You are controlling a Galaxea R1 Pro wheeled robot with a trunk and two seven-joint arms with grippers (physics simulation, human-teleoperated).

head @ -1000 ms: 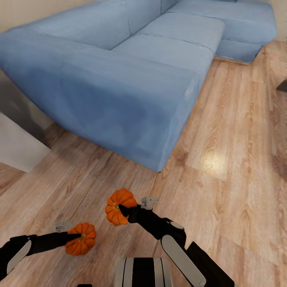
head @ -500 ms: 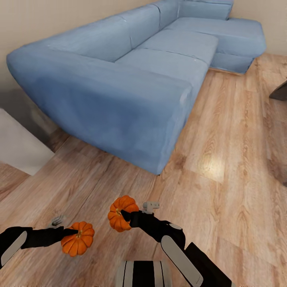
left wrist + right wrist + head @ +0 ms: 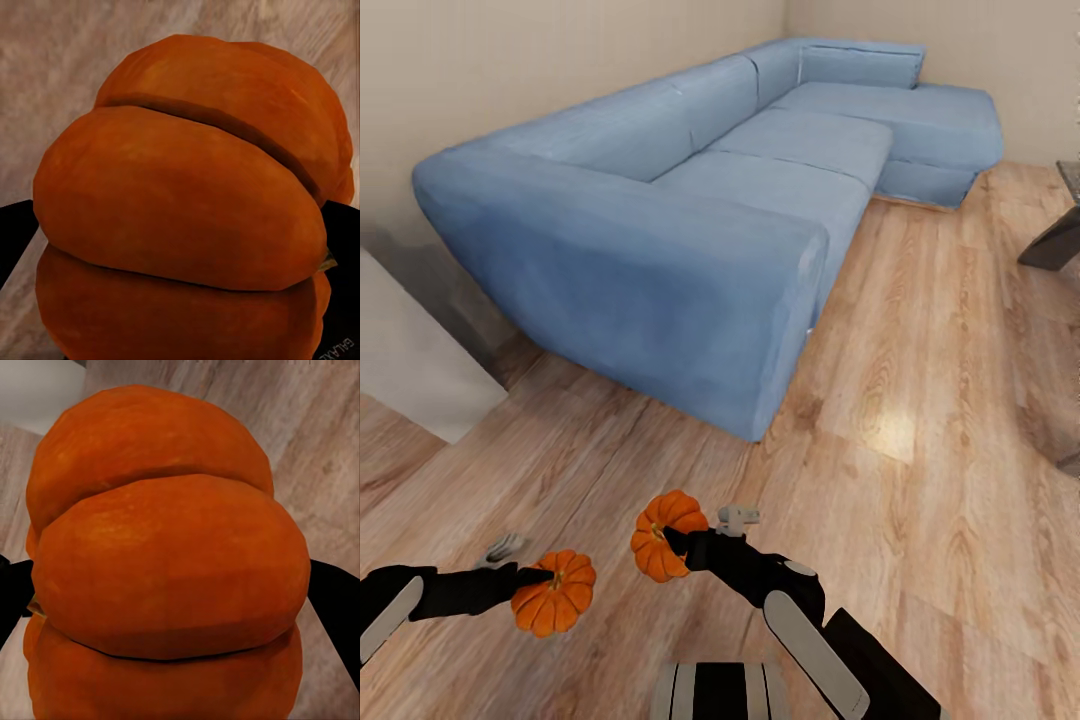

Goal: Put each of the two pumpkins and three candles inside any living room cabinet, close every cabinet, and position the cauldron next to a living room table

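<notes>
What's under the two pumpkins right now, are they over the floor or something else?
Bare wood floor lies under both, with the sofa well ahead. The left pumpkin and right pumpkin hang in the tools, off the floor. The patches straight beneath them are bare.

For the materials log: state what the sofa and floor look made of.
The sofa looks upholstered in matte blue, suede-like fabric: soft mottled nap, no shine. The floor looks like light wood planks, or laminate, semi-gloss: grain, seams and a pale glare patch.
</notes>
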